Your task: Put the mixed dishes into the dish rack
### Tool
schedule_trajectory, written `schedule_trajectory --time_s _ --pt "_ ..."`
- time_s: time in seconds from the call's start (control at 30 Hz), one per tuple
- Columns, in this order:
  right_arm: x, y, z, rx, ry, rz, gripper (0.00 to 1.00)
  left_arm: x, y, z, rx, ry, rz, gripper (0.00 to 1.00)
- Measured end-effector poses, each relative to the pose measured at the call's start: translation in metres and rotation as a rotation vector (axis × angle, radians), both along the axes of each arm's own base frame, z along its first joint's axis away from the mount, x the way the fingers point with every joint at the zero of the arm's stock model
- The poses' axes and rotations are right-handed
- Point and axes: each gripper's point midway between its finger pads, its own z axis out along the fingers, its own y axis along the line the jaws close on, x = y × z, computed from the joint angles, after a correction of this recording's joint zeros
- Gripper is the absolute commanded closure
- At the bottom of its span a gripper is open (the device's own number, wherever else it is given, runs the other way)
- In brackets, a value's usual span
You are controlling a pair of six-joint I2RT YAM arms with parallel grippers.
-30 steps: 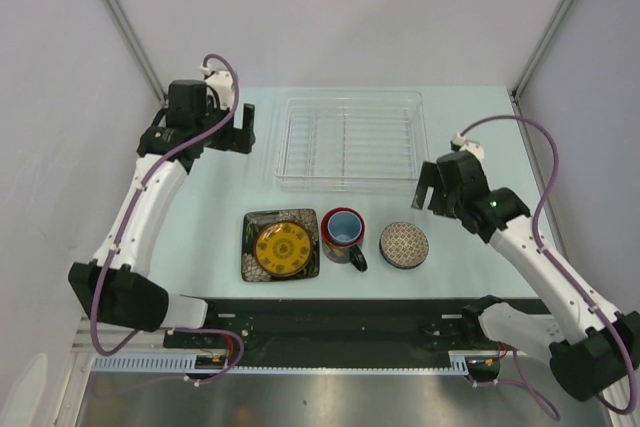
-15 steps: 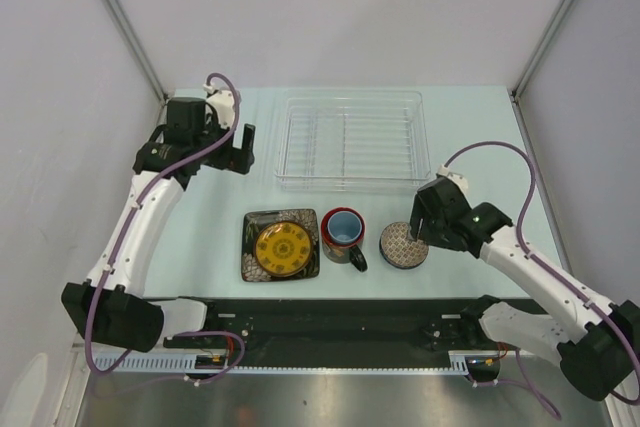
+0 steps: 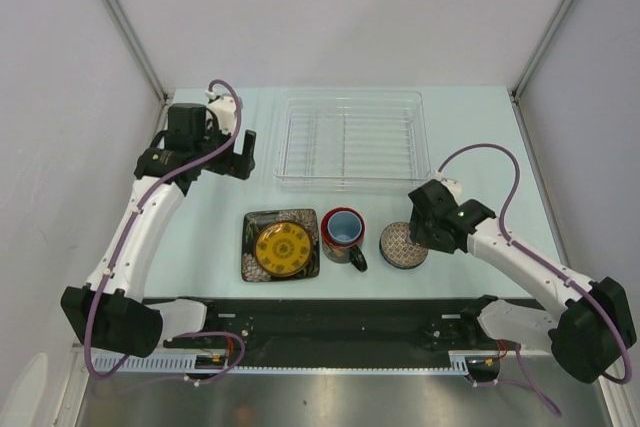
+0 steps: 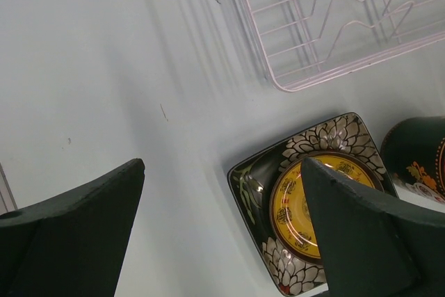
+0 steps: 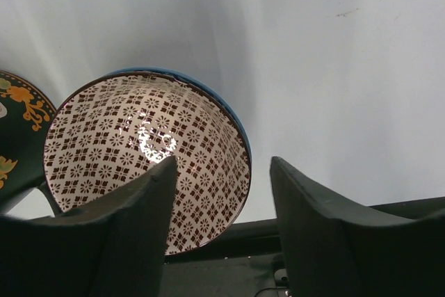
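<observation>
Robot lab cell indicated: pale table [image 3: 465,112] enclosed by plain white panels [image 3: 330,17], metal corner struts [image 3: 120,19]; black mounting rail [image 3: 330,312] fixed along near edge.

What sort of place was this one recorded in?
Probably a lab robot cell, not a kitchen: plain white panels enclose a pale table, a left arm and right arm are bolted on, and a clear dish rack sits staged.

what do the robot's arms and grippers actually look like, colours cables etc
Both the left arm and right arm have white tube-like links with bulky black joints and black bases. A thin purple cable loops along each arm. The left gripper and right gripper are black, with broad, matte dark wedge-shaped fingers. No markings are readable.
</observation>
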Motion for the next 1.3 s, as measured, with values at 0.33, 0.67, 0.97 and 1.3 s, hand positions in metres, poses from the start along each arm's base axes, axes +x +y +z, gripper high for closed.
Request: schedule_trajectory --time_s 0.33,0.67,0.97,1.3 --pt "0.005 0.002 -0.007 -0.002 0.015 0.004 0.49 0.003 0.001 0.001 0.005 -0.013 0.004 0.00" --pt "0.008 0.001 -0.015 -0.013 0.045 0.020 0.76 0.005 0.002 0.002 0.011 -0.025 0.007 0.00" --pt "0.007 0.004 -0.013 0.009 0.044 0.031 1.00 0.004 0.003 -0.007 0.017 -0.008 0.010 0.00" --pt "0.007 0.006 -0.002 0.052 0.014 0.034 0.95 0.004 0.003 -0.012 0.019 -0.004 0.012 0.00"
